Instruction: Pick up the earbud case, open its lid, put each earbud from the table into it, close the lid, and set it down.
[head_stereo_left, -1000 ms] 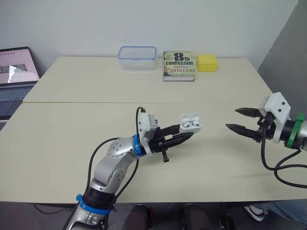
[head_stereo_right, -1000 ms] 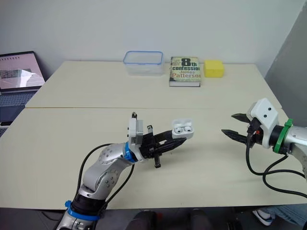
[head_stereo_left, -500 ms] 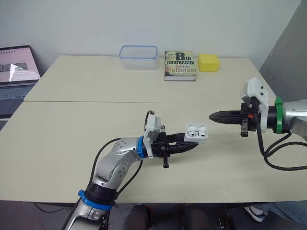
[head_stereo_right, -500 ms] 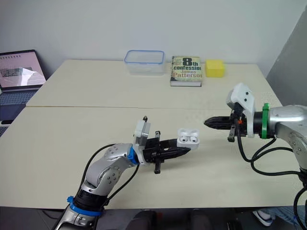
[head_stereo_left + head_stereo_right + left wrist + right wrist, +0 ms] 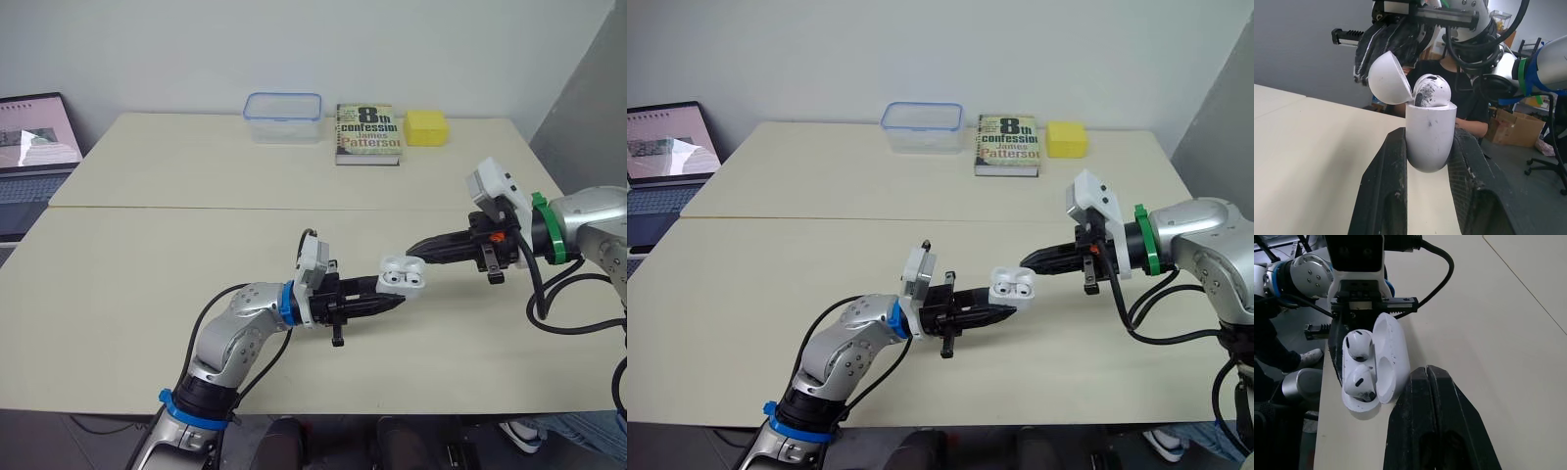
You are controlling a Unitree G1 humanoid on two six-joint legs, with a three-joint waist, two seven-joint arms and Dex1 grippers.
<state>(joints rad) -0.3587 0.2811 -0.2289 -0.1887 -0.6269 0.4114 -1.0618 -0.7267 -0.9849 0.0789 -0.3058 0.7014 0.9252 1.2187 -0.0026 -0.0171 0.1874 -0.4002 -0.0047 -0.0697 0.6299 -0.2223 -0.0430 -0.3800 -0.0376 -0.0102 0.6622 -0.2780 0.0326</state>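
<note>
Earbud case point(image 5: 403, 277): clamped in left gripper point(image 5: 389, 297), lid point(image 5: 1389, 357) swung open toward right gripper point(image 5: 412, 252). Latter pinched shut, empty, tips just behind lid (contact unclear).

White earbud case point(image 5: 403, 277), lid open, both earbuds point(image 5: 1358, 343) seated inside

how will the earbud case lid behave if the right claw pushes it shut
The lid looks hinged and rigid, so it'd likely snap shut, not flex. The earbud case seems smooth and rounded; it may slip in the left claw if pushed hard.
</note>
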